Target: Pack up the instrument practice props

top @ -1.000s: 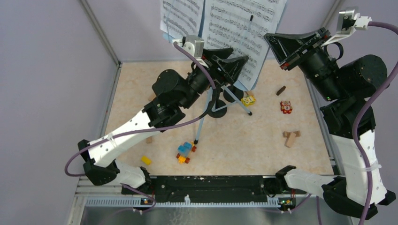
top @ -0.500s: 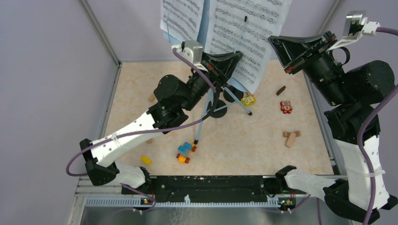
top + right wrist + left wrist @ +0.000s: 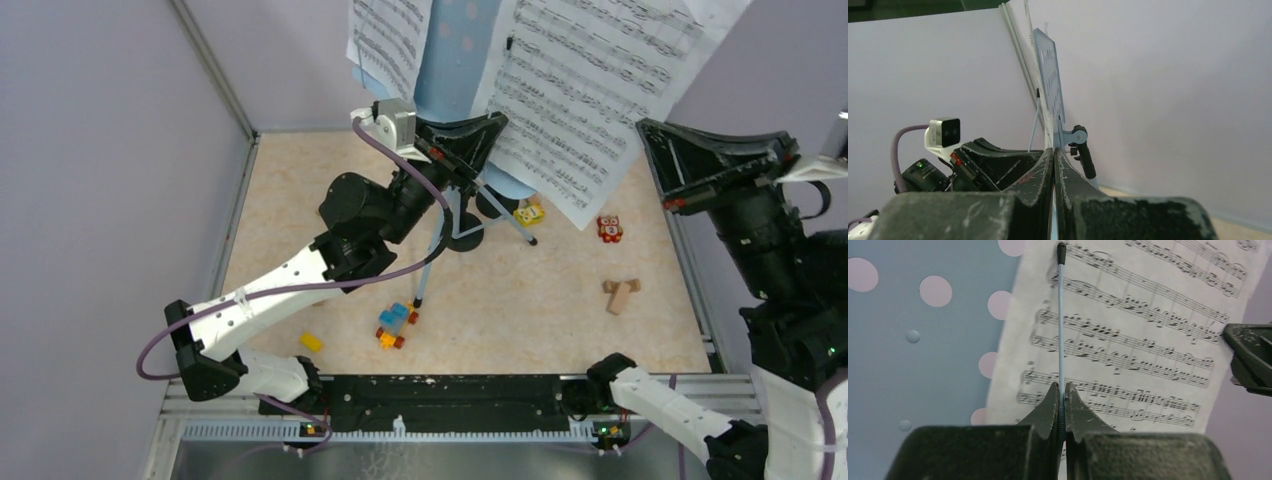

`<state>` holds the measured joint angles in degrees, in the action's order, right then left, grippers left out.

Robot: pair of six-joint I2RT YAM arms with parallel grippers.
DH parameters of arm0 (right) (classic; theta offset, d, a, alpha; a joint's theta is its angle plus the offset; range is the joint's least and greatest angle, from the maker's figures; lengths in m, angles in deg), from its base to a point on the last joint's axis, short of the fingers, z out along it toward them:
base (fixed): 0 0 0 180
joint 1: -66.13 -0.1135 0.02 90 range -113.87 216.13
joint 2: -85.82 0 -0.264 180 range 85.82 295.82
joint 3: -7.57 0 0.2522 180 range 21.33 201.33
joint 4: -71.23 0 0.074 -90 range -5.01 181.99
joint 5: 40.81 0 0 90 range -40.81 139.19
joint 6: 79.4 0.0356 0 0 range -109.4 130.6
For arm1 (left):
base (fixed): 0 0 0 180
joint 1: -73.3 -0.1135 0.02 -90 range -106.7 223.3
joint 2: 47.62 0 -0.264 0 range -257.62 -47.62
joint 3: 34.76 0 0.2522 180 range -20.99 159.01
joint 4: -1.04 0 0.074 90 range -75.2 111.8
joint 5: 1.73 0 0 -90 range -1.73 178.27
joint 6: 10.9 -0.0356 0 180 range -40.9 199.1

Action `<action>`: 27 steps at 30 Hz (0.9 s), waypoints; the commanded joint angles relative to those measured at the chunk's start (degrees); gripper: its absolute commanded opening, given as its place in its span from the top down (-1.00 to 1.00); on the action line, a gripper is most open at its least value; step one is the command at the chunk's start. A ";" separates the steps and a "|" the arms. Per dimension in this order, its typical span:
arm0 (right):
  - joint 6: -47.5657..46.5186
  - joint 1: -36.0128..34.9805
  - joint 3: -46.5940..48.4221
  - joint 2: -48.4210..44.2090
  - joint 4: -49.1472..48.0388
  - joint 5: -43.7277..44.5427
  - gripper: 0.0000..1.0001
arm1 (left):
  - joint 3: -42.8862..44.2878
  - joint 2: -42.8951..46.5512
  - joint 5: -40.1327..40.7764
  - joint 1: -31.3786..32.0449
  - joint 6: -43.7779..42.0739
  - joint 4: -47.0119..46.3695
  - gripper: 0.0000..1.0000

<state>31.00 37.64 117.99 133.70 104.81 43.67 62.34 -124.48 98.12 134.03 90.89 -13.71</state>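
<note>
**Both claws clamped at the music rack**

Along the counter's near edge, the toy-block car and wooden blocks lie loose and are not my concern. At mid-counter stand the tripod legs, with two black discs just beside them. Toward the far edge, my left claw is shut on the thin page-holder wire, I judge to free the paper. My right claw is closed and seems to pinch the white sheet-music page edge-on, to draw it rightward. The music rack is pale blue, perforated and upright. Another page hangs on its left.
</note>
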 commanded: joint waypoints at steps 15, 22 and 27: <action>3.33 -0.43 -6.06 -1.65 -5.16 -4.07 0.35 | -0.71 1.79 -0.63 0.04 0.68 -2.43 1.00; 3.73 -0.43 -6.62 -0.66 -6.25 -4.50 0.86 | -0.71 1.58 -0.54 0.08 0.93 -2.52 1.00; 2.48 -0.42 -7.01 -2.51 -4.92 -2.15 1.00 | -0.55 1.52 -0.36 0.09 1.04 -2.51 1.00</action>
<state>34.28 37.64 111.31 132.69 100.89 40.11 61.90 -124.06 98.16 134.03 90.89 -13.87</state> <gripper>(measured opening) 0.004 0.021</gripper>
